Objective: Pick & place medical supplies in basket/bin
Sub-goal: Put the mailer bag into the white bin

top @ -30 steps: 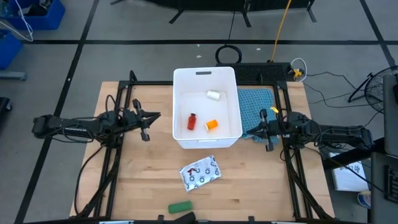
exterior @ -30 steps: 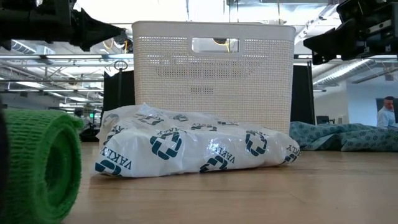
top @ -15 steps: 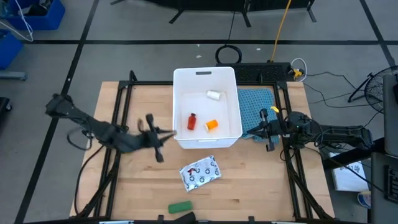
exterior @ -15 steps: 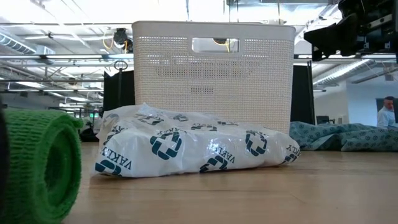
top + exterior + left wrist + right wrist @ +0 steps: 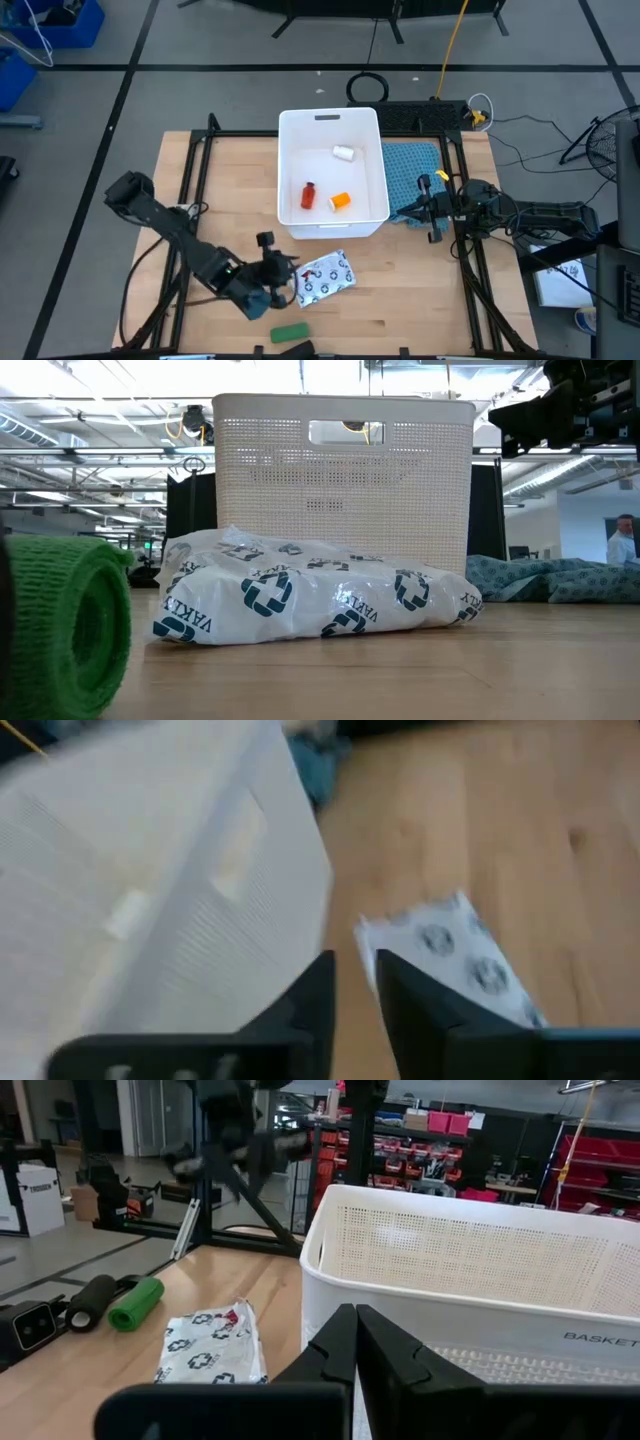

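- Dark block: cut off at the high view's near edge.
- Tub: red, orange, white bottles inside.
- Pouch (on counter): left hand beside it, fingers slightly apart.
- Right hand: pressed together.

teal cloth | crumpled on table | possibly overhanging edge

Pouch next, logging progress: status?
Left gripper beside white pouch, slightly parted, empty. Right gripper shut, parked over teal cloth. Three bottles in bin. Path clear.
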